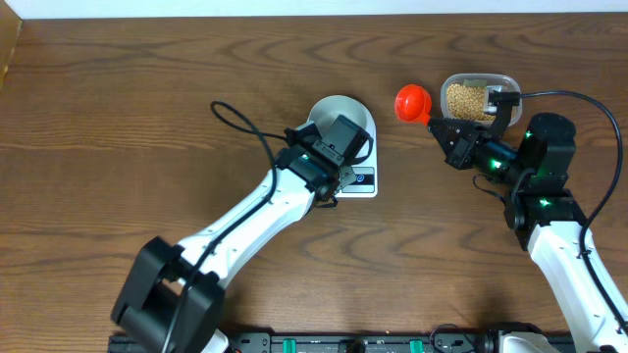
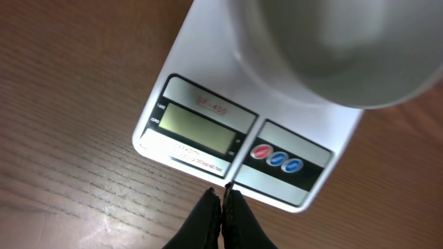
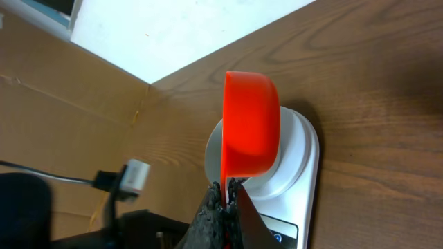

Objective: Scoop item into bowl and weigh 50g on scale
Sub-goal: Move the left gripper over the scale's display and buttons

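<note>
A dark brown wood-grain table [image 1: 118, 118] runs back to a pale wall. On it I count one flat white rectangular kitchen scale [image 2: 208, 131], one small round white bowl [image 1: 329, 113] sitting on the scale, one orange-red plastic scoop [image 1: 413, 101] and one clear rounded plastic container [image 1: 505, 80]. The container holds the many small tan-yellow beans [image 1: 467, 98]. The left tool [image 2: 221, 197] is pinched together on nothing and hangs just in front of the scale's three round buttons. The right tool [image 3: 227, 190] is clamped on the scoop's handle, which runs forward and leftward from it to the cup. The beans lie just ahead and to the right of this tool, so the right arm is nearer. The bowl is well off to its left, with no beans showing in it.
</note>
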`<move>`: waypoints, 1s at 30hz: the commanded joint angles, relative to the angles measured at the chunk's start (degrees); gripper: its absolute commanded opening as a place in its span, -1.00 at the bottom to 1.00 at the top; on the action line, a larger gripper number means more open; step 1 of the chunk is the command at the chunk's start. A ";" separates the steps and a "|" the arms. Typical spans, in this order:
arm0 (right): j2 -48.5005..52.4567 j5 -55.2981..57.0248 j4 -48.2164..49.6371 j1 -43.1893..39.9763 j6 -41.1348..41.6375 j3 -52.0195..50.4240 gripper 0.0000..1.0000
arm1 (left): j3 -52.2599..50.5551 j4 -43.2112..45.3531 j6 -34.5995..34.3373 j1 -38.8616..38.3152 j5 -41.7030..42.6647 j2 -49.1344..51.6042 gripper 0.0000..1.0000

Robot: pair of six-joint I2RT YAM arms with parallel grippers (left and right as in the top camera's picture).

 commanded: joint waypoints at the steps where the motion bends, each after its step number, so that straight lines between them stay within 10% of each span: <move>1: 0.07 -0.72 -0.02 -0.28 -1.49 1.05 -0.98 | -0.13 0.44 0.74 -0.15 -1.03 3.13 -0.86; 30: 0.07 0.15 -0.07 -0.28 -2.73 1.05 -0.98 | -0.13 8.02 0.70 -2.23 -0.72 8.68 -0.85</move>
